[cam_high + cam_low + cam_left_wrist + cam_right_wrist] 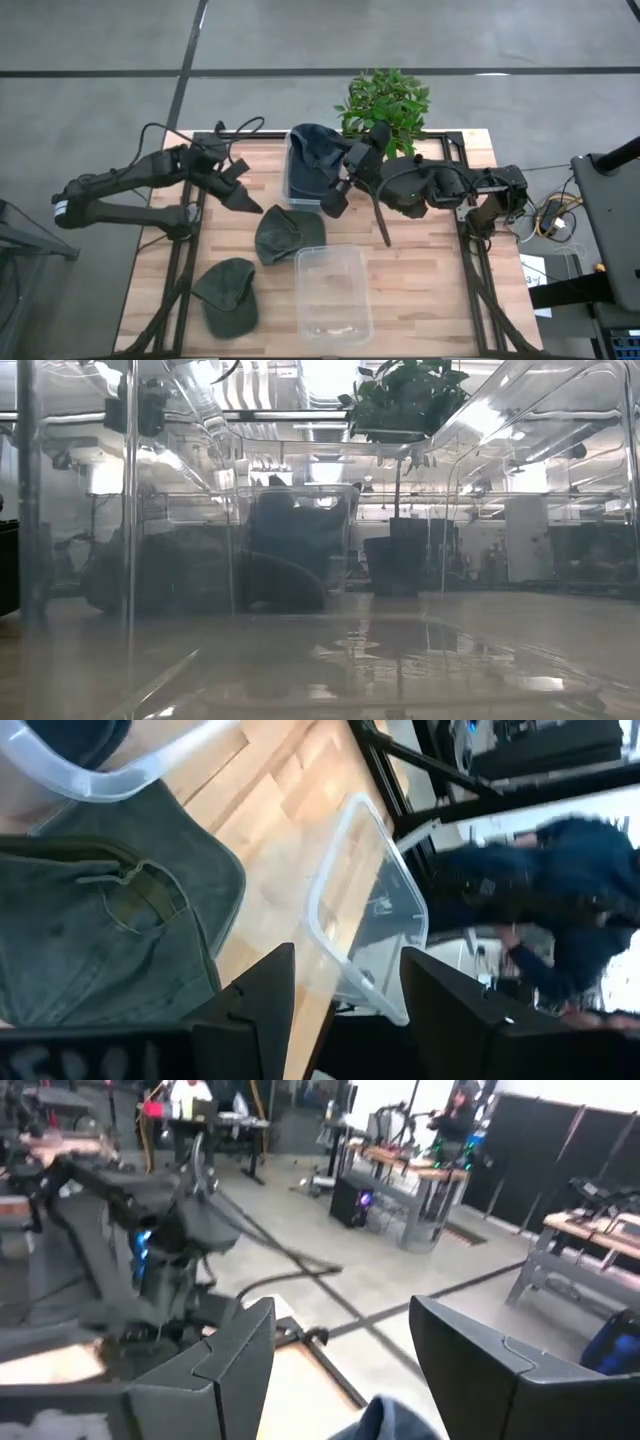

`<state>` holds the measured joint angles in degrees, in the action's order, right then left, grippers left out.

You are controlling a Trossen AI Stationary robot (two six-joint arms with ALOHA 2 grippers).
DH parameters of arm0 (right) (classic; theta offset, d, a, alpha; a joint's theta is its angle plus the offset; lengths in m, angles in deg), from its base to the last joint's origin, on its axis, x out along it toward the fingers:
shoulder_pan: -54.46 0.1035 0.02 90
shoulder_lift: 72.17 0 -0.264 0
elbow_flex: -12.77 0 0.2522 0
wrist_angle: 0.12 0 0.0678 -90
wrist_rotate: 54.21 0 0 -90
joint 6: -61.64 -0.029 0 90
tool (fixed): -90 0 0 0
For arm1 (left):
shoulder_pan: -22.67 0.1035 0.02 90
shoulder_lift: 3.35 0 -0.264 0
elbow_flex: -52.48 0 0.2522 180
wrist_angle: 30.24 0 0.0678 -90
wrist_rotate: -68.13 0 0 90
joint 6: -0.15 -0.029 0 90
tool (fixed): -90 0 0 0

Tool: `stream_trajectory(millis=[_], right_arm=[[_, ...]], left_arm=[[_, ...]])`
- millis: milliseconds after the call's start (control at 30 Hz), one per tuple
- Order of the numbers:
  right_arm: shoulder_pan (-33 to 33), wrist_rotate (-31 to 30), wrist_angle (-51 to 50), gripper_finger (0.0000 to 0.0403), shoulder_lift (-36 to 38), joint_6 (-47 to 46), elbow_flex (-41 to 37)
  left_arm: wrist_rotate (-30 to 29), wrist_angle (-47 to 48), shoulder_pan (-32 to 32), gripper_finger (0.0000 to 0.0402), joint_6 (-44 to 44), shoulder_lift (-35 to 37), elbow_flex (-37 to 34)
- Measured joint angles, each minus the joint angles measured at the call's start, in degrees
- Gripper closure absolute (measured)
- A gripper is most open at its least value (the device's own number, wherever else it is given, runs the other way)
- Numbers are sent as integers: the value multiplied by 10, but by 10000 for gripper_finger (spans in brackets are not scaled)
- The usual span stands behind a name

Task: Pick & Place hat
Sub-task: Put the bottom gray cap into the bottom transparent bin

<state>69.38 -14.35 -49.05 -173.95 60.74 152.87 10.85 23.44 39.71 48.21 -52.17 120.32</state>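
Note:
Two olive-green hats lie flat on the wooden table, one (288, 233) at mid-table and one (228, 293) nearer the near-left corner. A dark blue hat (312, 152) sits in a clear bin (291, 185) at the far side. My left gripper (243, 197) is open, left of the middle green hat (100, 920), its fingers (260, 995) clear of the hat. My right gripper (335, 197) is open at the far bin's near right corner, with a bit of blue cloth (385, 1420) below its fingers (230, 1360).
An empty clear bin (333, 292) stands at the near edge, right of the green hats, and fills the low view's foreground (130, 560). A potted plant (386, 100) stands at the far edge behind my right arm. A person (560, 890) shows beyond the table.

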Motion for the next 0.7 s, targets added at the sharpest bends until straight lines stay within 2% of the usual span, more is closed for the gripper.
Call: stream_trajectory(millis=[233, 400, 700], right_arm=[[-3, 9, -55, 179, 0, -85, -7], [-3, 9, -55, 179, -1, -96, -8], [-3, 8, -66, 179, -9, -155, -25]], left_arm=[[42, -1, -31, 228, -52, -11, 0], [76, -2, -62, 228, -119, -35, 0], [87, -3, -138, 228, -265, -125, 0]])
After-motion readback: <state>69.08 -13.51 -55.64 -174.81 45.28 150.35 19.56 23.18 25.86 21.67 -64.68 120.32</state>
